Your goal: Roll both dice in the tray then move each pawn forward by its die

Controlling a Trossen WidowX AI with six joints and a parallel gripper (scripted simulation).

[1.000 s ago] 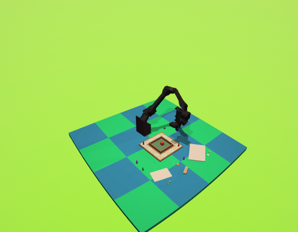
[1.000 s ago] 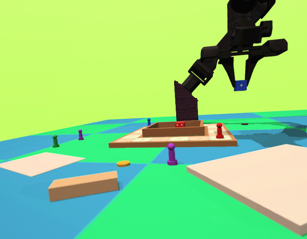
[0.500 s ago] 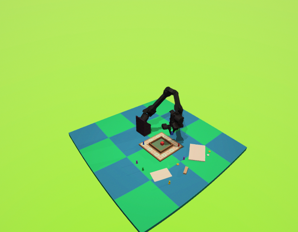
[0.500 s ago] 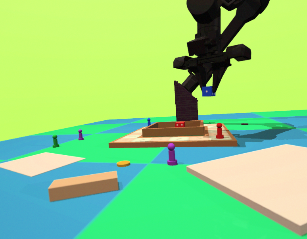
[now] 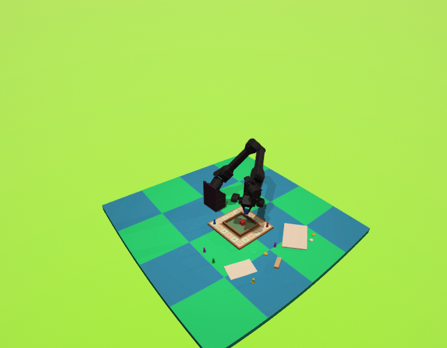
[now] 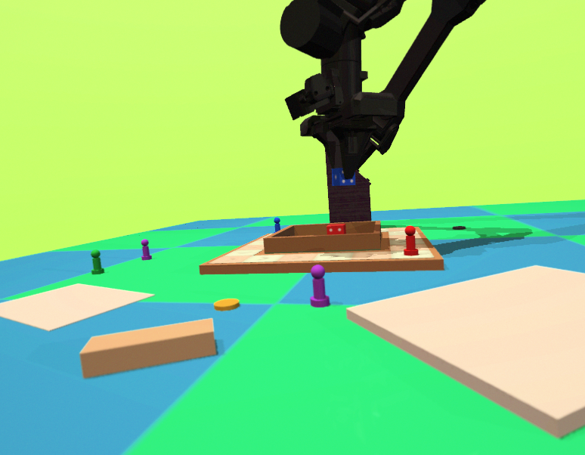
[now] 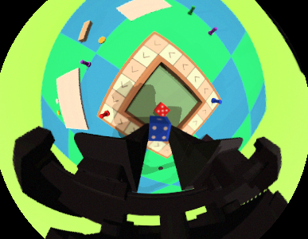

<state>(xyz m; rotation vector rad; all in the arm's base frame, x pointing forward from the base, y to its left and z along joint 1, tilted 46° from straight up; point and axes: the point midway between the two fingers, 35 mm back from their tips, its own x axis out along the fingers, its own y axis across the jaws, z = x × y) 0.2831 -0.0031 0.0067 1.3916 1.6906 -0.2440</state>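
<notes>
The pincer [image 5: 246,210] [image 6: 348,174] [image 7: 158,127] grips the blue die [image 5: 246,211] [image 6: 343,177] [image 7: 159,128] above the board, toward the surface's far corner; released short of the tray [image 5: 240,234] [image 6: 322,243] [image 7: 131,100], it could bounce out. Inside, the red die [image 5: 242,222] [image 6: 335,229] [image 7: 162,109] might get knocked, changing its number.

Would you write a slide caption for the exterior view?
The gripper holds the blue die above the board, the red die already in the tray.

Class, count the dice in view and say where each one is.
2. The red die lies inside the tray; the blue die is held above the board between the gripper's fingers.
</notes>
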